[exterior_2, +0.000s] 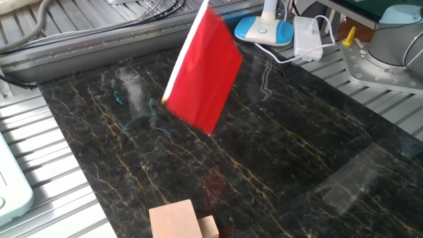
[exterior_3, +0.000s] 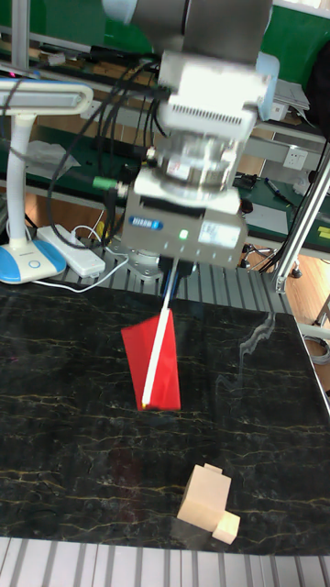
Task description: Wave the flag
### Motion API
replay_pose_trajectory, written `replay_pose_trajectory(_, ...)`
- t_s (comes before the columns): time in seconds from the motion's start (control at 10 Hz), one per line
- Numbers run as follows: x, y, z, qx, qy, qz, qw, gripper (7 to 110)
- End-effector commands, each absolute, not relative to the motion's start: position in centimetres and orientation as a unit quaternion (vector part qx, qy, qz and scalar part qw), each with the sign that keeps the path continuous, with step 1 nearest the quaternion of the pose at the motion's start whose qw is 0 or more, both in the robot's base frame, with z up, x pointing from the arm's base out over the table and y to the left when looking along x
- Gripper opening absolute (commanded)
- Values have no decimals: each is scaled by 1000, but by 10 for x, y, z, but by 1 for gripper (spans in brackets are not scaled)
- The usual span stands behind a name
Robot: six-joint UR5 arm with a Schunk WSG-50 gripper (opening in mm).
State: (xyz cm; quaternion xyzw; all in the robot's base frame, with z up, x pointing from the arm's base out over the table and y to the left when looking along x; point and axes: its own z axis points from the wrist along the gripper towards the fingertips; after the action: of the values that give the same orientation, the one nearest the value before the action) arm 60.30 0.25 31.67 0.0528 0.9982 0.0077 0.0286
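Observation:
The flag (exterior_2: 203, 66) is a bright-red sheet on a thin white stick (exterior_2: 184, 58), hanging tilted in the air above the dark marble tabletop (exterior_2: 297, 152). Its lower stick end points down-left. In the tall fixed view the gripper (exterior_3: 174, 271) sits under the large grey wrist and is shut on the top of the stick (exterior_3: 159, 344). The flag's red sheet (exterior_3: 145, 360) hangs below it, its face largely showing. The top edge of the fixed view cuts off the gripper.
Pale wooden blocks (exterior_2: 177, 221) (exterior_3: 207, 500) stand at the table's near edge. A blue-and-white lamp base (exterior_2: 264, 30) and a white adapter (exterior_2: 307, 36) with its cable lie at the back. The robot base (exterior_2: 390, 46) is at the right.

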Motion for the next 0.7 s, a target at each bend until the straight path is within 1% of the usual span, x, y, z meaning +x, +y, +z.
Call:
replay_pose_trajectory(0.0,565,21,359,59,997,29,29,7)
replay_pose_trajectory(0.2,556,22,364,70,997,31,33,7)
replay_pose_trajectory(0.3,560,33,361,90,994,49,28,7)
replay_pose_trajectory(0.4,565,46,355,116,990,85,13,7)
replay_pose_trajectory(0.5,577,13,338,78,994,64,31,7)
replay_pose_trajectory(0.6,587,-50,328,12,997,-30,63,7)
